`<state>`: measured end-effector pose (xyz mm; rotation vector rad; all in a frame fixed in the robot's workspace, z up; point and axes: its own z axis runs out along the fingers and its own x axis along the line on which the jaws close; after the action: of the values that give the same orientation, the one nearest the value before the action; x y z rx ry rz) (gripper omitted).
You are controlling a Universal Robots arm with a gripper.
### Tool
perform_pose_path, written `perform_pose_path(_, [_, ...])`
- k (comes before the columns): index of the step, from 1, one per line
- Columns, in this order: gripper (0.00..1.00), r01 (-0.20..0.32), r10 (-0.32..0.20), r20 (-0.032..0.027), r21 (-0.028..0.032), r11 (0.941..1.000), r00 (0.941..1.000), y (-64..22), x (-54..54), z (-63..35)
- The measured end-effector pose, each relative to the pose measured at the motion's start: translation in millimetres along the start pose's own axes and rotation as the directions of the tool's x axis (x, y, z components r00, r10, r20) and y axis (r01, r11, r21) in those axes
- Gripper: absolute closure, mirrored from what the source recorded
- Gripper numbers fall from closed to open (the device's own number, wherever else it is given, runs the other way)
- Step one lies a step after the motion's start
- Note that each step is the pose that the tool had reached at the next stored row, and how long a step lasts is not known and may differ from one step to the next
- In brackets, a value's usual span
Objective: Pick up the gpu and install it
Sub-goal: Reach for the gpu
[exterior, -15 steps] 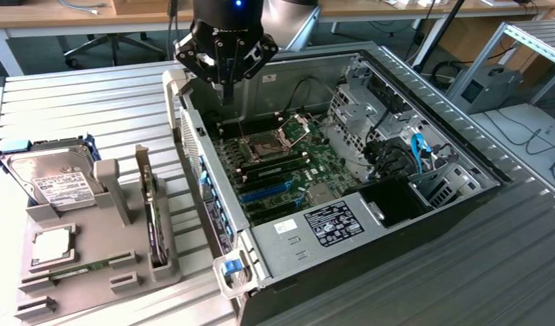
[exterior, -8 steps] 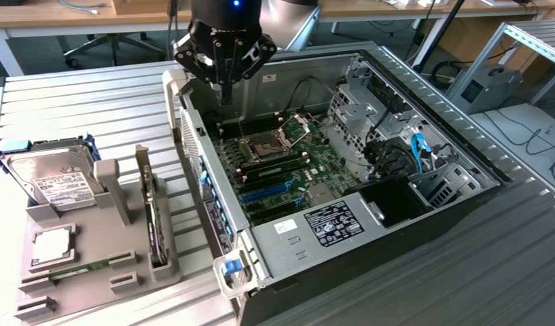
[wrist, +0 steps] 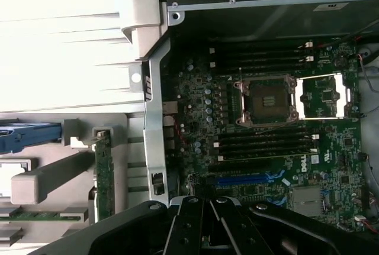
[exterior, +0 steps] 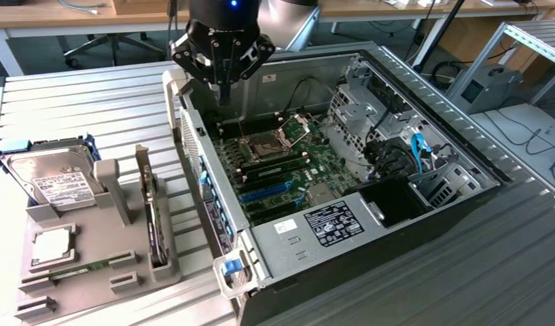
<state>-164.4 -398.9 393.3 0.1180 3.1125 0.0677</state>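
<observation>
Nearest in the exterior view, the gpu (exterior: 151,217) is seen standing on edge in the grey holder (exterior: 119,197) on the counter (exterior: 78,102). It is not yet picked up, so nothing of the install is done. Its long axis is laid near-to-far, alongside the computer case (exterior: 368,285), with what looks like the silver bracket end pointed away. Farther back, the gripper (exterior: 225,94) is closed and empty above the case's open edge, well apart from the gpu.
</observation>
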Motion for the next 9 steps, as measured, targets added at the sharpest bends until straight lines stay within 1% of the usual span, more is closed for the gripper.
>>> perform_pose_path(9, [0.89,0.000,0.000,0.0000,0.0000,1.0000,1.0000,-0.2,3.2,-0.1])
